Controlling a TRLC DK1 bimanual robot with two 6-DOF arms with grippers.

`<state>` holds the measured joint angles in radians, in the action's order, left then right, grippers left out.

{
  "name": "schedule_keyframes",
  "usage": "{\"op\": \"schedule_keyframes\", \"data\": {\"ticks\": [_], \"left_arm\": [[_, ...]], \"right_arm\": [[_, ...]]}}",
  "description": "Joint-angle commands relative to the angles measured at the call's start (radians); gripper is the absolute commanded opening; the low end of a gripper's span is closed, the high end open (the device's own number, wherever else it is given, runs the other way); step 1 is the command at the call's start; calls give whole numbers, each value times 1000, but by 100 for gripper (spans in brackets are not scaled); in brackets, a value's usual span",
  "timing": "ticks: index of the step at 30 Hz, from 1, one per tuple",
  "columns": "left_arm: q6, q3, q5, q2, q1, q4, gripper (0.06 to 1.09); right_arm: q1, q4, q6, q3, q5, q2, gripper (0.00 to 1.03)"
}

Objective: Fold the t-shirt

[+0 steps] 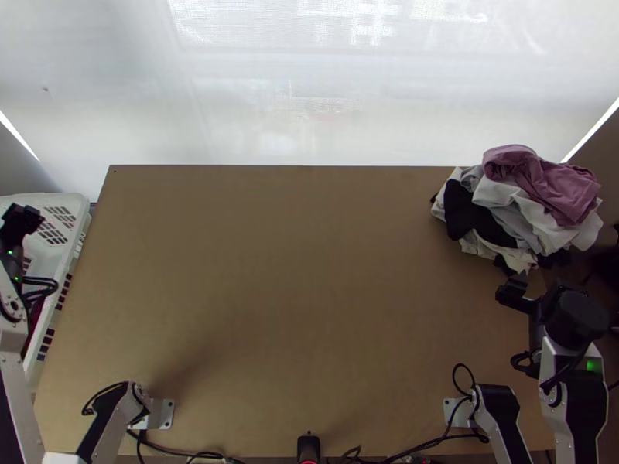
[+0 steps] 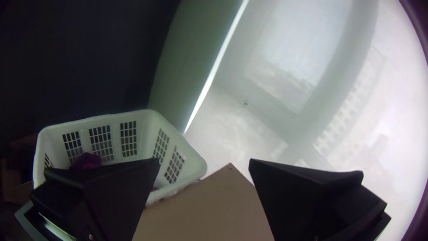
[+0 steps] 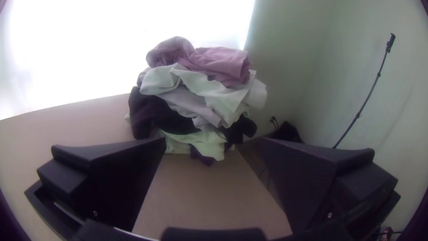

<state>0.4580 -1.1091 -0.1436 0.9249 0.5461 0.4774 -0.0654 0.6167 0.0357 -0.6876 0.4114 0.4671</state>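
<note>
A bunched pile of clothes lies at the table's far right corner, a pink garment (image 1: pixel 542 182) on top of white, grey and black ones. The right wrist view has the same pink cloth (image 3: pixel 214 62) at the top of the heap. My right gripper (image 1: pixel 526 290) is just on the near side of the pile, apart from it; its own view has the right gripper (image 3: pixel 213 143) open with nothing held. Over the basket at the far left is my left gripper (image 1: pixel 23 216). In its wrist view the left gripper (image 2: pixel 204 163) stands open, holding nothing.
A white basket (image 1: pixel 73 203) stands against the table's left edge, dark reddish cloth (image 2: pixel 87 160) inside it. The brown tabletop (image 1: pixel 294 294) stretches between the arms. Cables lie along the near edge; a pale curtain (image 1: pixel 309 116) hangs behind the table.
</note>
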Motion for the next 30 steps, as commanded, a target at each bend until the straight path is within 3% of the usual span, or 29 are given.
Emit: {"op": "schedule_keyframes", "data": {"ticks": [1,6,9,23,30], "left_arm": [[-167,-228,-67,284,216,75,102],[-311,-336,-67,466,322,61,103],[-301,-354,-39,557,368,-19,103],[-381,-689,-45,1221,495,-17,103],[-383,-899,-63,1510,548,-19,103]], "right_arm": [[1,26,26,-6,21,19,98],[1,29,26,-9,50,25,98],[1,29,27,-21,67,41,98],[-5,77,29,-118,147,110,98],[-8,137,-30,-128,170,96,98]]}}
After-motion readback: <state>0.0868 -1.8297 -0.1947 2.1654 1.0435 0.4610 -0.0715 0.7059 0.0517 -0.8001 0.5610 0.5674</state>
